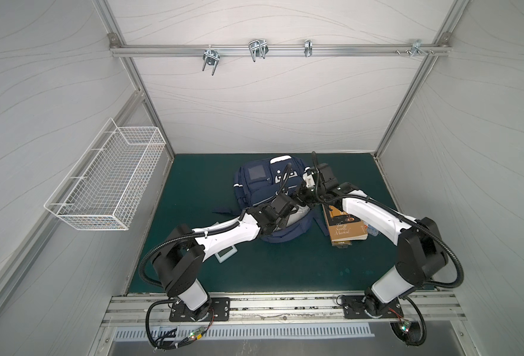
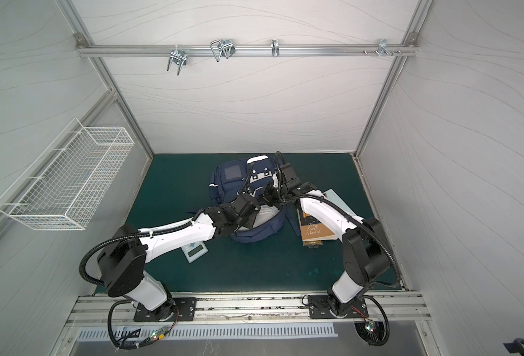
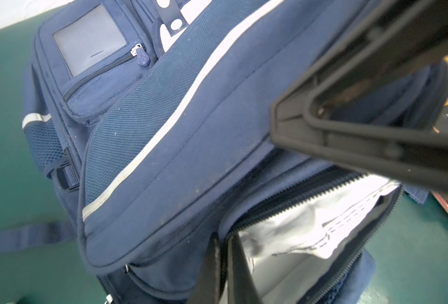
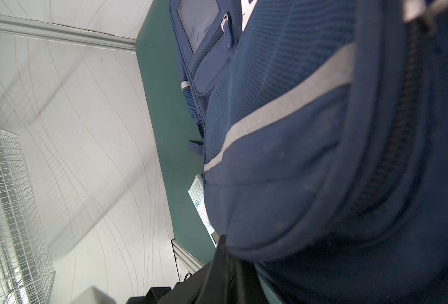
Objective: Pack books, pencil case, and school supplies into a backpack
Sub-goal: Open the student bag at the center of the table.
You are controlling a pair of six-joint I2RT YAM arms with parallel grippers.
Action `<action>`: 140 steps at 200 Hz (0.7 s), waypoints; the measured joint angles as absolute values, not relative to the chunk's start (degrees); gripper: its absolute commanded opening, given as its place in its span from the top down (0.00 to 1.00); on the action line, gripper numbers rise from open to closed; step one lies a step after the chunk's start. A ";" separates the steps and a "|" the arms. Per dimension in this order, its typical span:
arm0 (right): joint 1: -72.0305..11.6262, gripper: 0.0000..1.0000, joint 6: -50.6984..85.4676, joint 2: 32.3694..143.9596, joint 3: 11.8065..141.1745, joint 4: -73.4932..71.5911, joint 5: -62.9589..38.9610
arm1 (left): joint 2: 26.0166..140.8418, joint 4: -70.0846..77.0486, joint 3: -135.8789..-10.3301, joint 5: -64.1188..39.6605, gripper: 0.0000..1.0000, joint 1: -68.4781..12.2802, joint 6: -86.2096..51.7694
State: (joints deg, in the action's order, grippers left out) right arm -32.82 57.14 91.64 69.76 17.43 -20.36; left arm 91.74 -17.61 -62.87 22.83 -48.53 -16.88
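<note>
The navy backpack [image 1: 263,188] lies on the green mat, its main compartment unzipped and pale grey lining [image 3: 296,237] showing. My left gripper [image 3: 224,238] is shut on the left edge of that opening. My right gripper [image 4: 224,244] is shut on the edge of the striped front flap [image 3: 164,147], just across from the left one. A stack of books [image 1: 345,229], brown one on top, lies right of the bag under my right arm. The pale blue pencil case [image 2: 336,197] peeks out beyond them. The calculator [image 2: 196,250] lies under my left forearm. A small clear box [image 1: 371,229] sits beside the books.
A white wire basket [image 1: 109,178] hangs on the left wall. Metal hooks [image 1: 257,51] sit on the rail across the back wall. Grey walls close the mat [image 1: 285,268] on three sides. A loose backpack strap [image 3: 30,237] trails on the mat.
</note>
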 measured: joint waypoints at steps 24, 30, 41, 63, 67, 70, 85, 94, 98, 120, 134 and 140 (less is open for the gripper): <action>-32.10 0.44 56.51 91.09 69.84 17.67 -20.49 | 91.44 -20.12 -64.95 22.44 1.00 -48.45 -14.96; -31.73 0.35 55.99 90.72 70.04 17.85 -20.49 | 91.44 -20.78 -65.60 22.24 1.00 -48.40 -14.41; -31.07 0.24 55.07 89.91 70.72 18.63 -20.34 | 91.44 -21.98 -66.81 21.61 1.00 -48.36 -13.17; -29.43 0.12 53.01 86.72 71.50 21.19 -18.61 | 91.20 -23.16 -68.69 19.59 1.00 -47.70 -11.88; -29.02 0.10 52.60 85.86 71.50 21.85 -18.04 | 91.09 -23.16 -68.82 19.00 1.00 -47.48 -11.84; -28.82 0.09 52.31 85.25 71.50 22.35 -17.87 | 91.02 -23.16 -68.86 18.59 1.00 -47.33 -11.81; -27.00 0.05 51.31 81.69 71.40 24.93 -16.51 | 90.54 -23.27 -68.88 15.68 1.00 -46.04 -12.23; -26.00 0.03 50.87 79.22 70.78 25.85 -15.97 | 90.37 -23.27 -68.88 13.96 1.00 -45.06 -12.64; -25.65 0.02 50.87 78.13 70.28 26.22 -15.75 | 90.32 -23.29 -68.88 13.19 1.00 -44.69 -12.88; -25.26 0.01 51.72 73.17 64.93 25.43 -15.84 | 89.49 -23.16 -68.86 9.76 1.00 -43.51 -13.98; -26.41 0.01 53.63 72.07 59.51 23.24 -17.12 | 88.42 -22.70 -68.84 8.03 1.00 -43.16 -14.37; -27.05 0.01 54.68 72.31 57.10 21.89 -17.74 | 87.85 -22.41 -68.84 7.38 1.00 -43.00 -14.57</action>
